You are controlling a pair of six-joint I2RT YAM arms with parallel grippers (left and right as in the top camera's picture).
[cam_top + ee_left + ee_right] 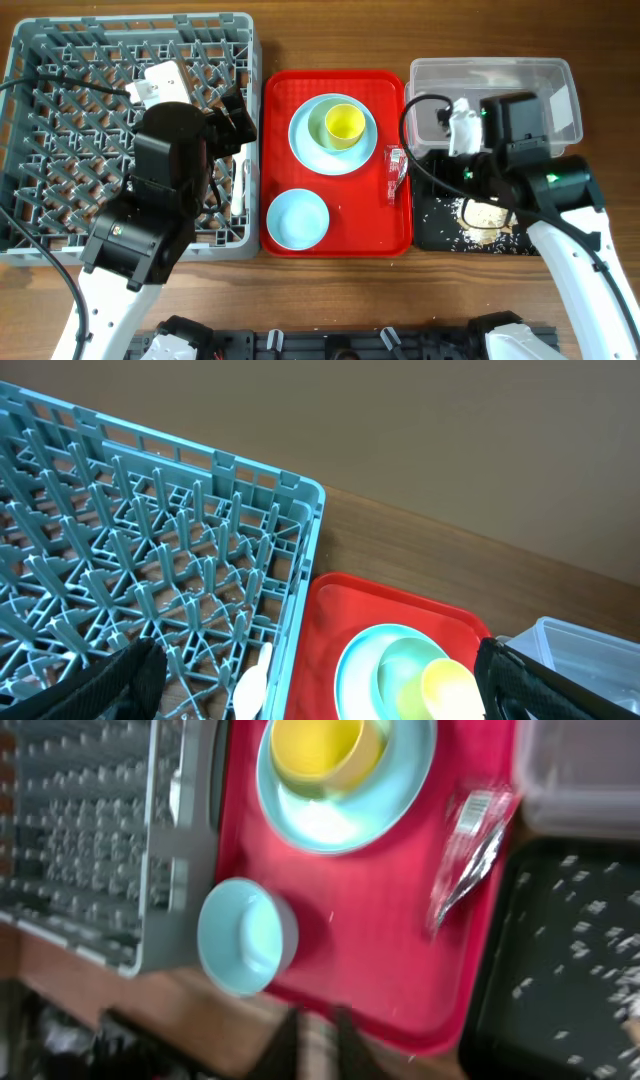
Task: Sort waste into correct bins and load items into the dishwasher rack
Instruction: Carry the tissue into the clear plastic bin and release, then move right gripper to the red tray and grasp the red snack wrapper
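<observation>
The grey dishwasher rack (60,150) stands at the left, with a white spoon (240,186) lying at its right edge; the spoon also shows in the left wrist view (250,685). On the red tray (340,235) a yellow cup (344,124) sits in a pale green bowl (320,128) on a light blue plate (308,150). A light blue small bowl (297,218) and the red wrapper (396,172) also lie on the tray. My left gripper (320,690) is open and empty above the rack's right edge. My right gripper (322,1042) looks shut, blurred, above the black tray (432,225).
The clear tub (545,85) stands behind the black tray. Rice-like scraps (470,238) and a whitish lump (486,213) lie in the black tray, partly under my right arm. Cables run over the rack and the tub. No fork or tissue shows clearly.
</observation>
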